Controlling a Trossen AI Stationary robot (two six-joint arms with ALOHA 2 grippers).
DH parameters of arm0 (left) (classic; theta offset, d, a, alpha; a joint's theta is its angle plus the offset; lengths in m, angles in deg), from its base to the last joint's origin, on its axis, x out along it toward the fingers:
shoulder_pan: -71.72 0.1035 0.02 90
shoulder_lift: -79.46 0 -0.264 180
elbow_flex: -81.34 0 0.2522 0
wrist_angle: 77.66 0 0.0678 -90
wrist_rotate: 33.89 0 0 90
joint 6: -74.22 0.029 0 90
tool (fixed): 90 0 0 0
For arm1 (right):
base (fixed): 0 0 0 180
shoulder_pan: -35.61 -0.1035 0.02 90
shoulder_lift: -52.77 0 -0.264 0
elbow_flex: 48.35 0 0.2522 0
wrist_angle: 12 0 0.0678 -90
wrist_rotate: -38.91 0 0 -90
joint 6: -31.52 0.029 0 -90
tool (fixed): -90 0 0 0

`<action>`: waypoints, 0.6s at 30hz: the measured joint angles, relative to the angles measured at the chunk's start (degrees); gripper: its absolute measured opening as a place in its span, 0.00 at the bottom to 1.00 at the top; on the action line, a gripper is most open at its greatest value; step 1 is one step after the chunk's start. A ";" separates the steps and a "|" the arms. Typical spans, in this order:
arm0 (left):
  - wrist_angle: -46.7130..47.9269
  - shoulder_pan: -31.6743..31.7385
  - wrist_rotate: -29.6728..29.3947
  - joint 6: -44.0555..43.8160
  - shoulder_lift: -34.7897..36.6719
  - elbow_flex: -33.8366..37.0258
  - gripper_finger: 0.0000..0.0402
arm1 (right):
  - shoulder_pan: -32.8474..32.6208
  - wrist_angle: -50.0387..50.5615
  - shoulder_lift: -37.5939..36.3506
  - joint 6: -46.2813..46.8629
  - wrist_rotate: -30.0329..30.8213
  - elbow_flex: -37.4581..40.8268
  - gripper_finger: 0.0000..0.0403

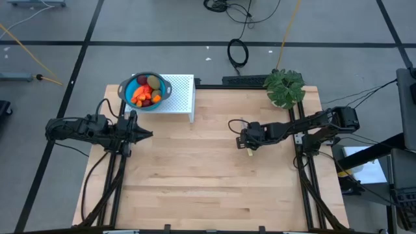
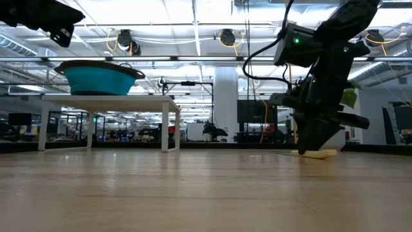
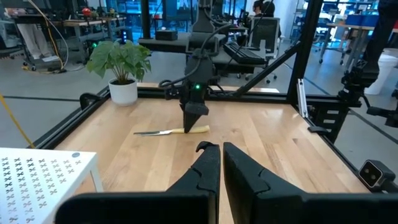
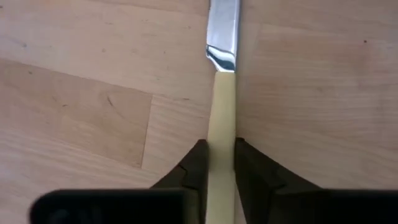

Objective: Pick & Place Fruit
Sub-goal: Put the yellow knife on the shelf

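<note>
Fruit: the small toy fruit pieces (image 1: 146, 91), red, orange and brown-green, are heaped in the round blue bowl (image 1: 164, 95) on the white perforated stand (image 1: 184, 97) at the far left of the pale wooden bench (image 1: 195, 175).
Left gripper (image 1: 147, 134): it is held just in front of the stand, nearer the bowl; its fingers (image 3: 208, 168) are nearly closed and hold nothing.
Right gripper (image 1: 247, 141): it is lowered mid-bench, well apart from the fruit, fingers (image 4: 198, 163) closed against the handle of the slim cream-handled steel knife (image 4: 222, 93).
Knife axis: it is seen running straight out from between the fingers, blade foremost.
Judgement: the left arm is better placed for the fruit.
</note>
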 joint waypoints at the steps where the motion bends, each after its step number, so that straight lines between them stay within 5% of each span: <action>1: -0.02 -0.02 -0.19 -0.04 0.00 0.00 0.05 | -0.19 -0.08 -0.02 -0.02 0.05 0.00 0.10; 13: -0.83 -0.02 -0.52 -7.64 -0.11 0.00 0.05 | -1.01 -7.85 -5.48 -2.69 1.38 0.33 0.09; 18: -1.02 -0.02 -1.19 -12.08 -0.48 -0.02 0.05 | -1.08 -10.82 -9.63 -6.27 3.66 0.28 0.01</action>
